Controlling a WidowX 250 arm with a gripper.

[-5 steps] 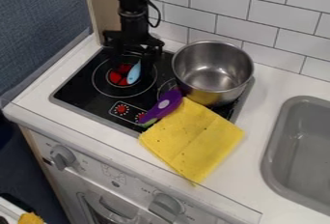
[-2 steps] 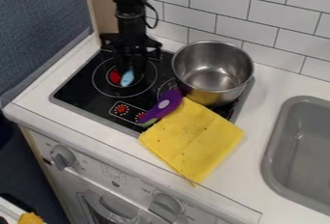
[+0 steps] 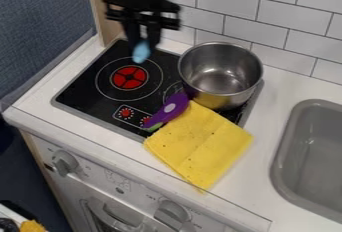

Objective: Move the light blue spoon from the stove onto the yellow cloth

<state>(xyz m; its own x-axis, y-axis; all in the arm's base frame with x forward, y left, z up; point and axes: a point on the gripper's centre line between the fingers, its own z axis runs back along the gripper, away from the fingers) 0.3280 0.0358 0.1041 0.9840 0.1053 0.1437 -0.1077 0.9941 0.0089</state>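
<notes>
Slipping is the main risk, prob. b/c the black claw has its fingers drawn in on a small light-blue object, w/ only narrow gap btwn them & the lower end poking out below; a weak or off-centre grip could let it twist or drop. It hangs above the back-left part of the black hob, behind the red burner. A low swing to the view's R could clip the rim of the steel pot, which stands high on the hob's R side, & poss. tip or shove it. The purple toy lies just in front of the pot & beside the yellow cloth, so a bump there could shift all 3; fingers could also snag a cloth fold. Edges: the tiled wall limits travel at the back, the wood panel is near the claw's L, & the cloth's low corner comes near the front edge of the white worktop. Most room to move is over the L burner & hob front-L; btwn pot & grey sink there's a usable strip of worktop, but a drop further R could end up in the basin.
</notes>
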